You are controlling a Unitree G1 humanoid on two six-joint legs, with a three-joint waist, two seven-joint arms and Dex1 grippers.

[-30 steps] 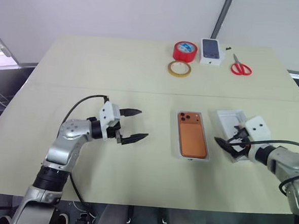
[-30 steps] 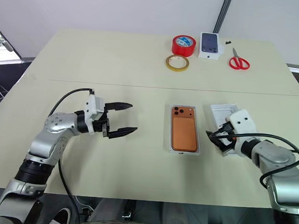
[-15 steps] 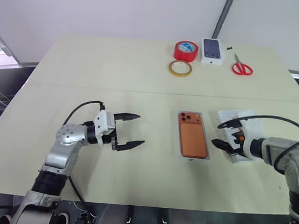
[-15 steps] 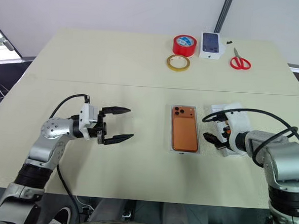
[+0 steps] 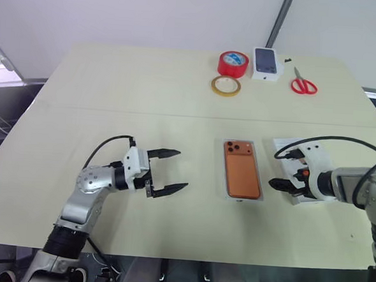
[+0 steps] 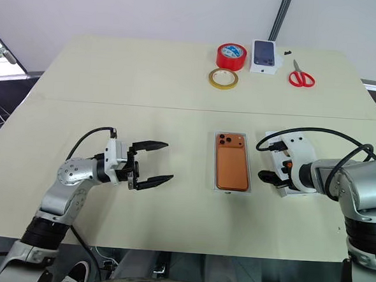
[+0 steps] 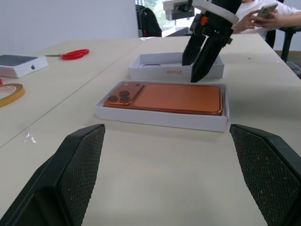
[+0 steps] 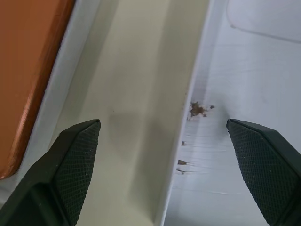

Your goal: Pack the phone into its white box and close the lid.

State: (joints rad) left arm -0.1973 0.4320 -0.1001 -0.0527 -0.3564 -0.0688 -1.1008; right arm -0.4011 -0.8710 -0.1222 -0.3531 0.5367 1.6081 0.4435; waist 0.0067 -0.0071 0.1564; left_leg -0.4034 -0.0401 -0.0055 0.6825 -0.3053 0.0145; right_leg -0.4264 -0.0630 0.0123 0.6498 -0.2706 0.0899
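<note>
With the phone (image 5: 242,170) already lying in the white box (image 5: 256,196) just left of our right gripper (image 8: 155,141), whose spread fingers straddle the near wall of the lid (image 5: 288,147), only lifting and closing remains, our left gripper (image 5: 172,172) empty and wide open.

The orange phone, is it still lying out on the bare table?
No, the phone already lies inside the white box, camera lenses facing up.

Orange phone (image 7: 181,98) in white box (image 7: 160,117), lid (image 7: 160,72) to its right
</note>
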